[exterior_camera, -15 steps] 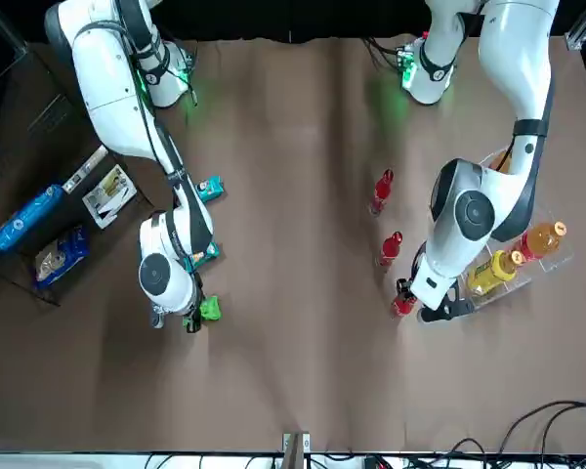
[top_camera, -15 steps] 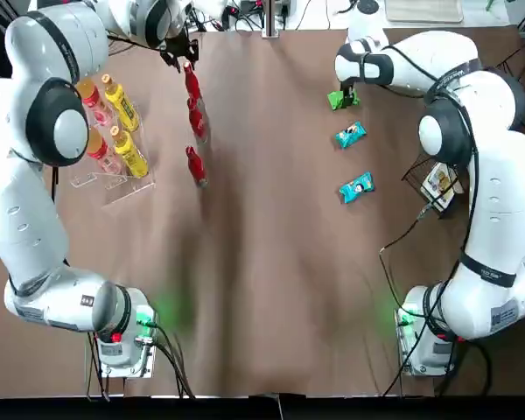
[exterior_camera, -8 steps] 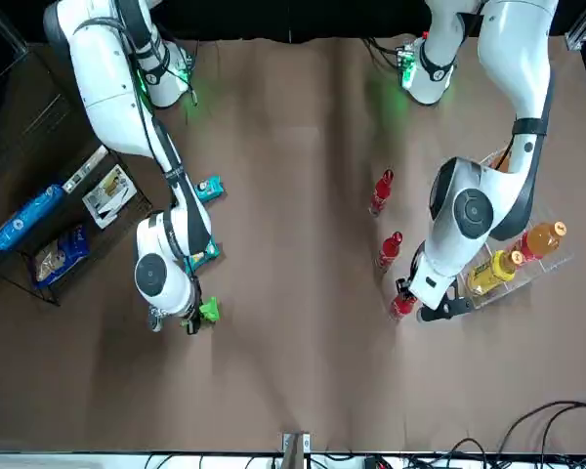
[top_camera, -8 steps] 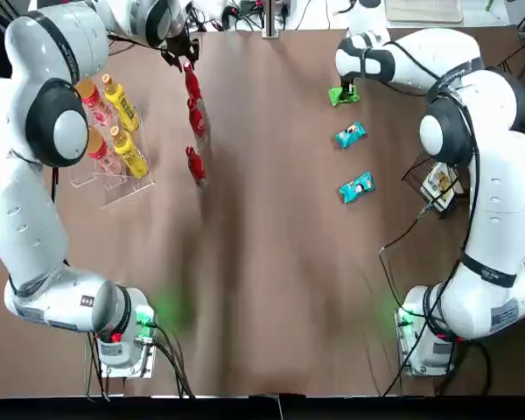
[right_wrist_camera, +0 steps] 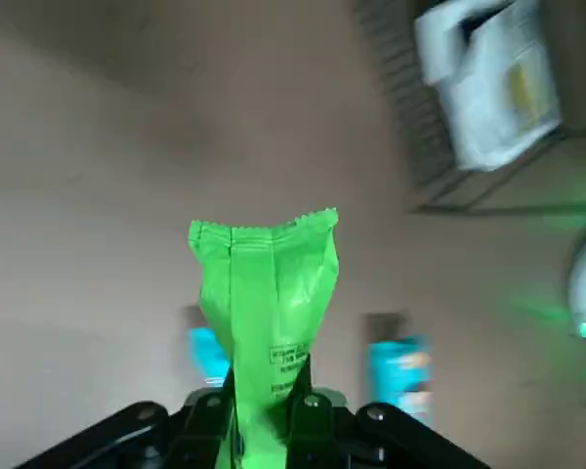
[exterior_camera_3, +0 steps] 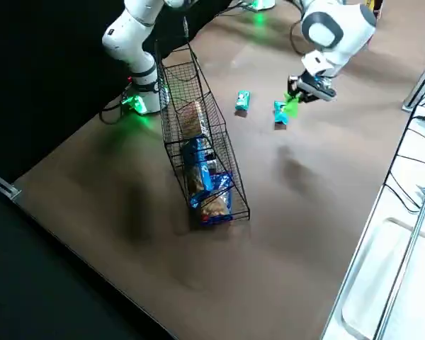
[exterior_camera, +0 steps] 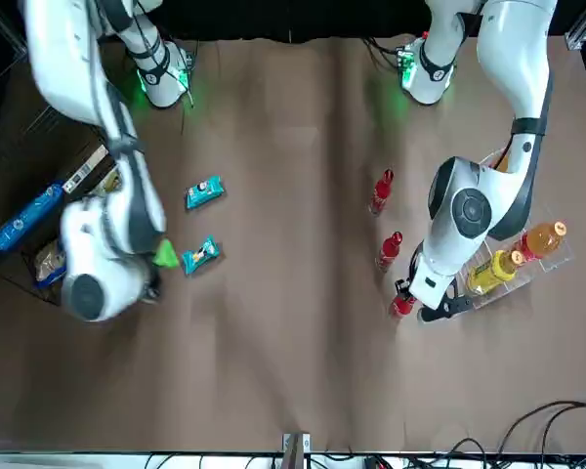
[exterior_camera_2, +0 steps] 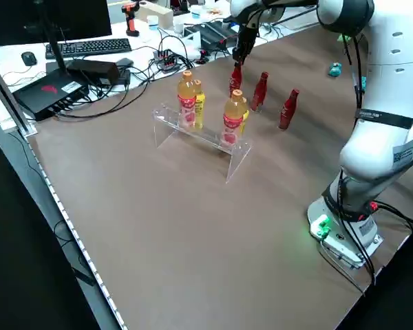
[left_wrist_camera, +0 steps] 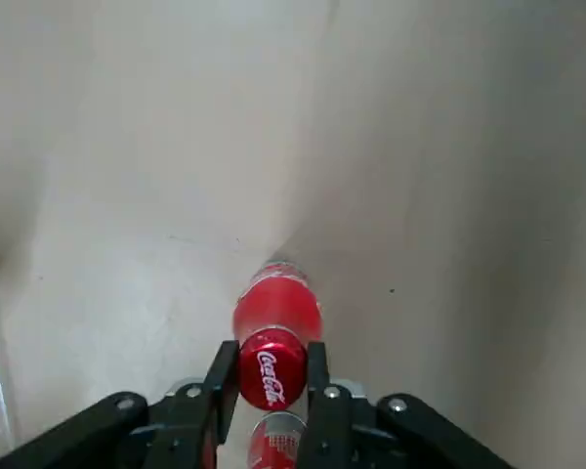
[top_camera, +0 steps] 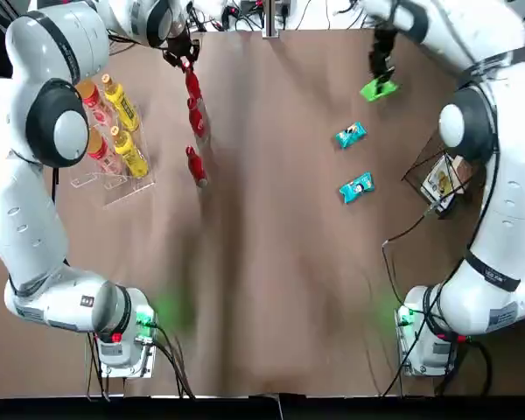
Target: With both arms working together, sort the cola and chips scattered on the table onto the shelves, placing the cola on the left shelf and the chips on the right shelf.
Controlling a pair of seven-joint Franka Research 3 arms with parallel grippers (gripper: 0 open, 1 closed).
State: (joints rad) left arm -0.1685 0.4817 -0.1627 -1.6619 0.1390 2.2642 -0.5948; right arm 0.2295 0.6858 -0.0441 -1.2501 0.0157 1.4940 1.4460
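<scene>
The right gripper (right_wrist_camera: 264, 410)'s jaws pinch the upright green packet (right_wrist_camera: 269, 303), its lower end hidden between them, above the far right bench (top_camera: 271, 262); the left gripper (left_wrist_camera: 273, 391)'s jaws flank a far left cola's cap (left_wrist_camera: 273, 369), grip unclear.

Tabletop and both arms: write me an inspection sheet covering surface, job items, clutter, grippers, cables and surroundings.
Surface: brown tabletop, softly creased.
Job items: three red cola bottles in a row; two blue packets on the table; green packet lifted; clear rack holds orange-capped and yellow bottles; wire basket holds larger bags.
Clutter: nothing seen between bottles and packets.
Grippers: left around the farthest cola's cap; right pinches the green packet.
Cables: loose along the right arm.
Surroundings: keyboard, monitor.
</scene>
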